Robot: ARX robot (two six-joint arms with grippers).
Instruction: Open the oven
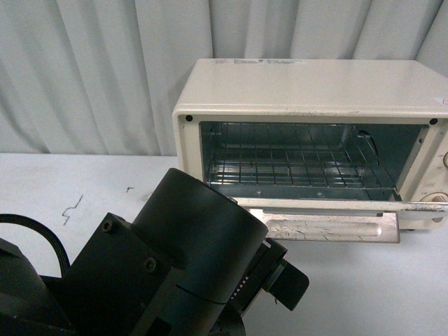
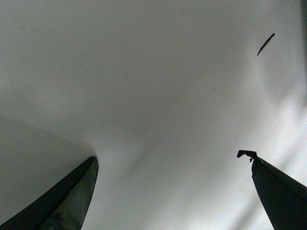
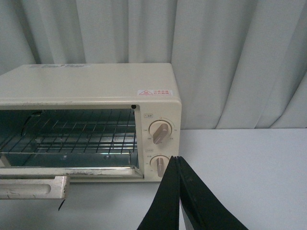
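left claw (image 2: 170,155) low, spread, oven (image 1: 308,91) open

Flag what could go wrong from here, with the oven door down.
1. The left arm looms close to the left corner of the lowered oven door; swinging right could strike or lean on it.
2. The shut right pincer lines up with the lower knob; pushing forward might turn it, though the gap is unclear.
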